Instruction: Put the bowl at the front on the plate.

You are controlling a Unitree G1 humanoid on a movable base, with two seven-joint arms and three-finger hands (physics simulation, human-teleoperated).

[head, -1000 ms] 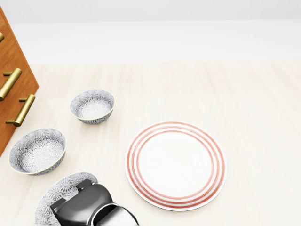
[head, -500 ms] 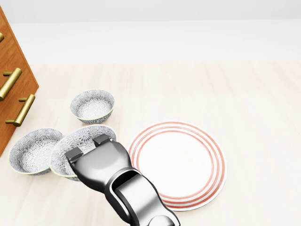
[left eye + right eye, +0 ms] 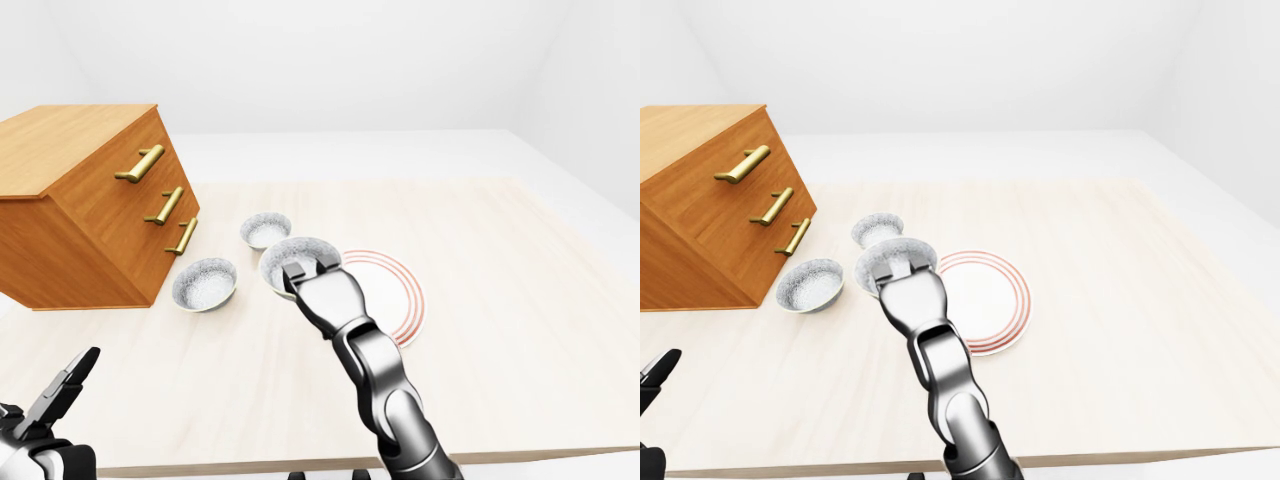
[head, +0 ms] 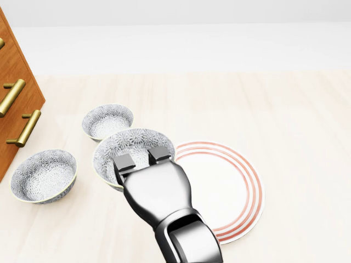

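Observation:
A patterned grey bowl (image 4: 134,147) hangs above the table with my right hand (image 4: 138,159) shut on its near rim; two fingertips (image 4: 125,162) hook over the edge. In the head view the bowl overlaps the left edge of the white plate with red rings (image 4: 230,183), and my forearm hides the plate's lower left part. My left hand (image 3: 62,392) shows at the bottom left of the left-eye view, low and off the table, with its fingers spread and holding nothing.
Two more patterned bowls stand on the table: one (image 4: 108,123) above the held bowl, one (image 4: 44,175) to its left. A wooden drawer chest with brass handles (image 3: 95,205) stands at the left. The table edge (image 3: 520,455) runs along the bottom.
My right hand has carried the bowl up and to the right in the head view, from the bottom left corner to the plate's left edge. The other bowls and the plate stayed put.

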